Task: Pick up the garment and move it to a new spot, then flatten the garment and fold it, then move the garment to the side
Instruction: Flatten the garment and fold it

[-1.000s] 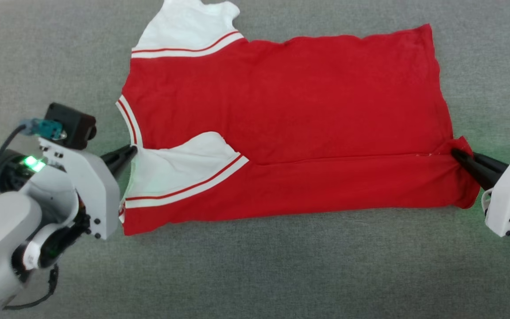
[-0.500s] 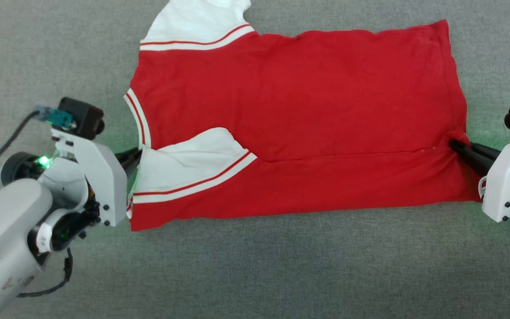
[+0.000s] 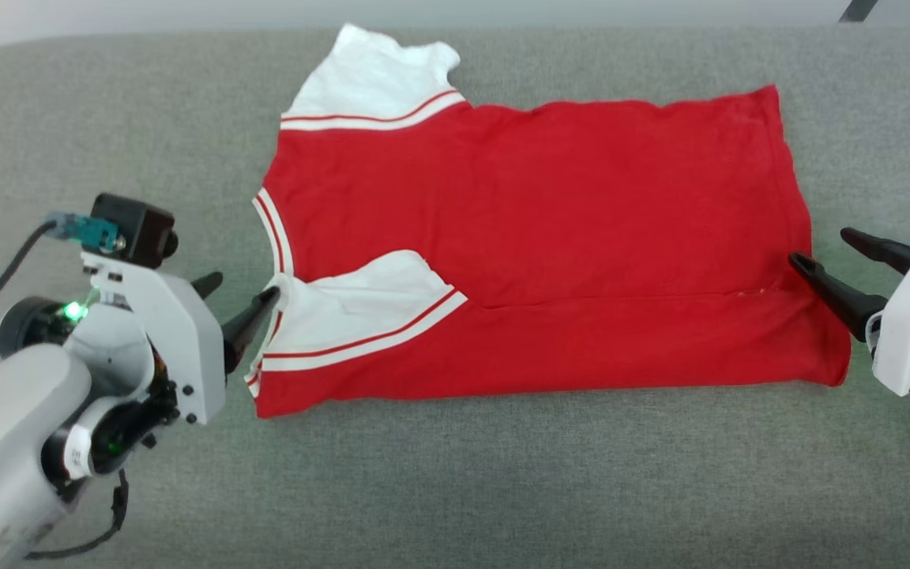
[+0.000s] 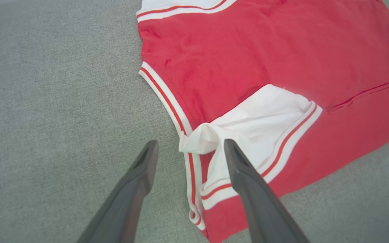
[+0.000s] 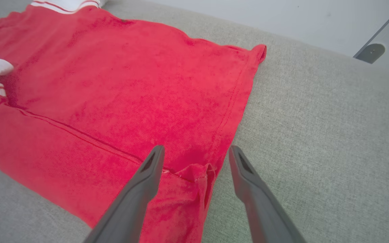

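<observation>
Spotted red T-shirt [image 3: 534, 237] spread mid-counter [image 3: 502, 474], collar trim [image 3: 272, 229] to 9 o'clock, hem to 3 o'clock, 6 o'clock strip folded up over the body with one white sleeve [image 3: 368, 288] on top. Logged left pincer [image 3: 243, 286] at 9 o'clock of the shirt, spread wide, gripping nothing, one finger just beside a puckered sleeve tip [image 4: 199, 139]; cannot tell if touching. Logged right pincer [image 3: 820, 246] at 3 o'clock, likewise wide and empty, with a bunched hem corner [image 5: 199, 172] between its fingers in the wrist view. Likely risks: snagging either pucker on a finger while backing off, dragging the fold open; leaving both puckers unsmoothed, giving a lumpy, skewed next fold; grabbing only the top layer, peeling the strip back; forgetting the 12 o'clock sleeve [image 3: 368, 75], loose and poking off the body.
</observation>
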Robot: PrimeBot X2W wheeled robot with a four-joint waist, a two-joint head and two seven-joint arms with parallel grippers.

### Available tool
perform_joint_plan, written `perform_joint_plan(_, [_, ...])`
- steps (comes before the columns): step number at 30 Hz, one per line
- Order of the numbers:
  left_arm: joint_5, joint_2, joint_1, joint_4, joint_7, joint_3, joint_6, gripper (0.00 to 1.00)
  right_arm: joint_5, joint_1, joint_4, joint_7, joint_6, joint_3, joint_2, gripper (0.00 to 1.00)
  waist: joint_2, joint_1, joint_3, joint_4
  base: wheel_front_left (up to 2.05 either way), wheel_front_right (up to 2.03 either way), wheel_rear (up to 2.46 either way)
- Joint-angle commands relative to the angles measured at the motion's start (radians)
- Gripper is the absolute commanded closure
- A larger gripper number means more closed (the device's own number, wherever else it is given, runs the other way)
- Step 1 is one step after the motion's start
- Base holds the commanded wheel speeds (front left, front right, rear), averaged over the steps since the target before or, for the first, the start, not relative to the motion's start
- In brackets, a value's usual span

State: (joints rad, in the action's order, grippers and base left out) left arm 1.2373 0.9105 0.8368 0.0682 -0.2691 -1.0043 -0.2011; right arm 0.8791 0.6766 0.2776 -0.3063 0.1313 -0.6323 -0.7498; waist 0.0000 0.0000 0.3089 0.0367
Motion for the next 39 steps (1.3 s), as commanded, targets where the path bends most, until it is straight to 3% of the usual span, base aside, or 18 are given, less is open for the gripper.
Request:
perform_joint_plan(1, [0.002, 0.005, -0.013, -0.005, 0.004, 0.001, -0.006, 0.00, -0.004, -0.019, -0.004, 0.008, -0.001, 0.006, -0.003, 0.00, 0.0000, 0.0000, -0.022, 0.002, 0.00, 0.00, 0.00])
perform_joint_plan(13, [0.060, 0.072, -0.079, -0.146, -0.032, 0.017, -0.123, 0.00, -0.092, -0.149, -0.136, 0.176, -0.001, 0.163, 0.025, 0.00, 0.0000, 0.0000, -0.066, -0.039, 0.00, 0.00, 0.00])
perform_joint_plan(25, [0.155, 0.121, -0.138, -0.133, -0.139, 0.003, -0.208, 0.00, -0.192, -0.393, -0.317, 0.151, -0.001, 0.428, 0.137, 0.00, 0.0000, 0.0000, -0.055, -0.143, 0.00, 0.00, 0.00])
perform_joint_plan(32, [0.181, 0.142, -0.178, -0.102, -0.158, -0.009, -0.218, 0.00, -0.247, -0.515, -0.422, 0.103, -0.001, 0.562, 0.222, 0.00, 0.0000, 0.0000, -0.034, -0.182, 0.00, 0.00, 0.00])
perform_joint_plan(39, [0.196, 0.114, -0.211, -0.039, -0.172, -0.034, -0.199, 0.00, -0.267, -0.587, -0.494, 0.071, -0.001, 0.624, 0.296, 0.00, 0.0000, 0.0000, -0.018, -0.196, 0.00, 0.00, 0.00])
